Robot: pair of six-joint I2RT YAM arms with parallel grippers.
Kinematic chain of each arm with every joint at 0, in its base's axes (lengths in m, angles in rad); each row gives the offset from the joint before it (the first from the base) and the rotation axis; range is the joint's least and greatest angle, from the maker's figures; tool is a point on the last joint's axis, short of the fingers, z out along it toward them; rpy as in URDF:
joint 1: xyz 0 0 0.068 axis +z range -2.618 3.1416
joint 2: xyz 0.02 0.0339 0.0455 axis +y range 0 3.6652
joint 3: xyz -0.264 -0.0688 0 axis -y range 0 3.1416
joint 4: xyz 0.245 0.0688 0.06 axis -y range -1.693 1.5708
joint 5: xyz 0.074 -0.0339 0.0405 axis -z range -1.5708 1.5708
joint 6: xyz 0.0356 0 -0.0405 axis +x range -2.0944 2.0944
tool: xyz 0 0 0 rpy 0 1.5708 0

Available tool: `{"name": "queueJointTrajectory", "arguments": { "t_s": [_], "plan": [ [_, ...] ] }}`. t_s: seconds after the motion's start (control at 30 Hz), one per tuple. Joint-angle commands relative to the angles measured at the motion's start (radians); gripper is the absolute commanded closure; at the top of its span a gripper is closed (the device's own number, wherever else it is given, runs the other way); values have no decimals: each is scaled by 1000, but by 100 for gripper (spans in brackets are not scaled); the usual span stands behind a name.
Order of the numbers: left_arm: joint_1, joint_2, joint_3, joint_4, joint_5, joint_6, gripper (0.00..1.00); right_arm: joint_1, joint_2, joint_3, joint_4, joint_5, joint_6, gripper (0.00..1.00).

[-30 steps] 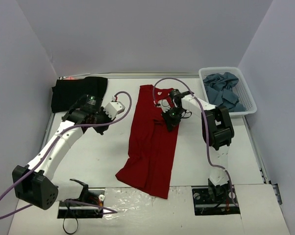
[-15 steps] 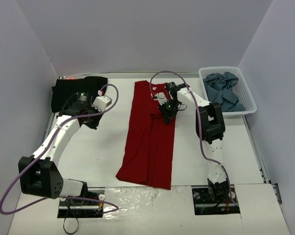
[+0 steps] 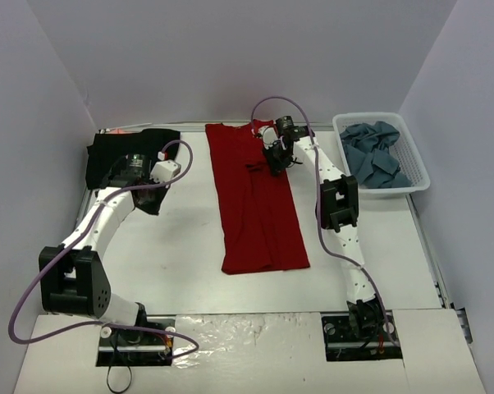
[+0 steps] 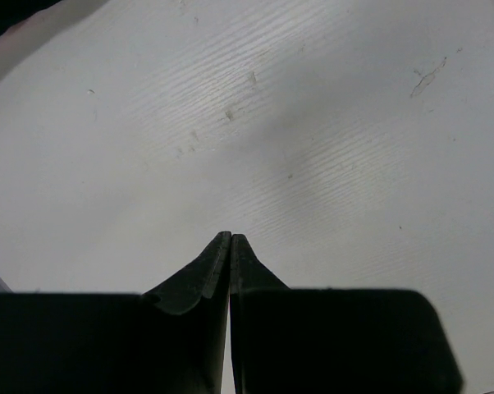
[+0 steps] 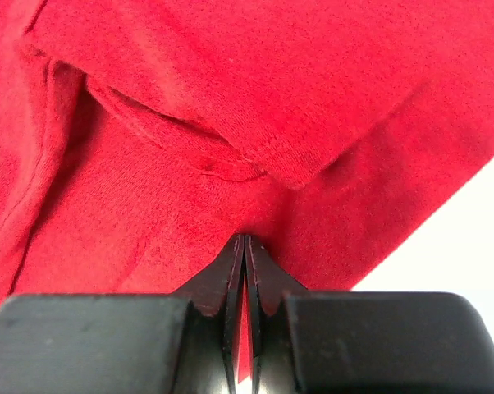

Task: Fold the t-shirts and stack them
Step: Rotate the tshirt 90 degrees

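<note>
**Status of work**

1. The dark red t-shirt [image 3: 259, 213] lies flat on the table [image 3: 181, 238], to the left of the white basket [image 3: 417, 161] and apart from it. It forms one long narrow strip with its sides turned in, running from a far end level with the basket toward the near edge. Judgement: the lengthwise folds are made; the crosswise folds that would shorten the strip are not yet made.
2. The black t-shirt [image 3: 120, 152] lies well to the left of the basket, beyond the red strip and at about the same depth. It appears as a flat dark shape. Whether it is fully folded cannot be told.
3. The slate blue-grey t-shirts [image 3: 374, 152] are heaped loose inside the basket. Judgement: none of them is folded. No stack is visible anywhere.

**Gripper state**

- The right gripper [image 5: 244, 240] sits on the far end of the red strip, at the end nearest the basket's left wall. Its jaws are drawn together at the cloth. Judgement: a thin layer of the shirt is pinched between them.
- The left gripper [image 4: 230, 238] is further left of the basket than the red strip, beside the black shirt. Its jaws are pressed together over bare table, with nothing between them.

**Remaining work (judgement)**

Most of the task is outstanding: finish the red shirt, fold the basket shirts, and stack all of them.
</note>
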Motion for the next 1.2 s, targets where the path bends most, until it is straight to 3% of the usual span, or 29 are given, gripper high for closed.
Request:
{"name": "queueJointTrajectory", "arguments": {
  "t_s": [0.0, 0.2, 0.33, 0.6, 0.87, 1.17],
  "plan": [
    [7, 12, 50, 2, -31, -4, 98, -13, 102, 78, 8, 106, -25, 100],
    [7, 4, 40, 6, -47, -9, 98, -7, 18, 12, 53, 81, -68, 100],
    [7, -24, 27, 16, -48, -2, 98, 0, -192, -206, 117, 58, -65, 100],
    [8, -67, 2, 31, -67, 4, 98, 95, -432, -423, 126, 1, -42, 100],
    [69, -82, -10, 58, -96, -18, 98, 203, -430, -554, 102, -91, -53, 100],
    [152, -71, -26, 60, -64, -32, 98, 322, -360, -572, 88, -121, -88, 100]
  ]
}}
